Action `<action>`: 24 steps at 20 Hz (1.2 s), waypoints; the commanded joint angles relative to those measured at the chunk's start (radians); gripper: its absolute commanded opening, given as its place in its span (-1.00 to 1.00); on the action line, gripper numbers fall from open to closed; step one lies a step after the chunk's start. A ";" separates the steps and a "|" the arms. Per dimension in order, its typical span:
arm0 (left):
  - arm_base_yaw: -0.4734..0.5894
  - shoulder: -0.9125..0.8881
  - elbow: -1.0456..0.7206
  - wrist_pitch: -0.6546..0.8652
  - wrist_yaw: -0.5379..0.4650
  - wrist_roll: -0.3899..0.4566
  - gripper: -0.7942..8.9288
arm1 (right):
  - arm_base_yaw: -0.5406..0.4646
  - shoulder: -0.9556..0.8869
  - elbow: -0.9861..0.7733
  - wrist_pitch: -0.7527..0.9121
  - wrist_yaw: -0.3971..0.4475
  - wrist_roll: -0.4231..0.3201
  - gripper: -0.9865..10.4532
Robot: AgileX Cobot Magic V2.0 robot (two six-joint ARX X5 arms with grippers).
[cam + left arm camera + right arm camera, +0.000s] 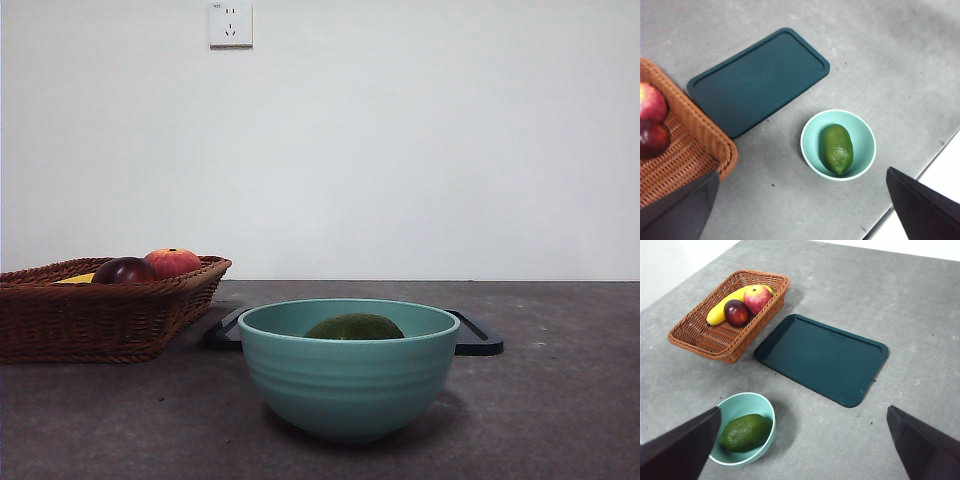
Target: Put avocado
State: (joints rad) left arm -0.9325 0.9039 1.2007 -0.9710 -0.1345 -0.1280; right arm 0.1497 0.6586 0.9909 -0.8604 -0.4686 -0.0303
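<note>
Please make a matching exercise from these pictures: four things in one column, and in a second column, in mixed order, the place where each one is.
Things:
1. avocado
2. banana
3. dark green tray
4. left hand

Places:
A. flat on the table behind the bowl, to the right of the basket
B. inside the turquoise bowl
C. high above the table, holding nothing
D. in the wicker basket, beside the apple and the dark maroon fruit

Pairs: 1-B, 2-D, 3-A, 4-C
</note>
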 commanded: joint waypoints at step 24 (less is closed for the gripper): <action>-0.011 -0.515 -0.328 0.181 -0.007 -0.064 0.32 | 0.385 0.581 0.019 0.007 0.134 0.262 0.28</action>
State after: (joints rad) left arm -0.9337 0.3893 0.8646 -0.8032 -0.1360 -0.1856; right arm 0.5301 1.2285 0.9920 -0.8581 -0.3393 0.2054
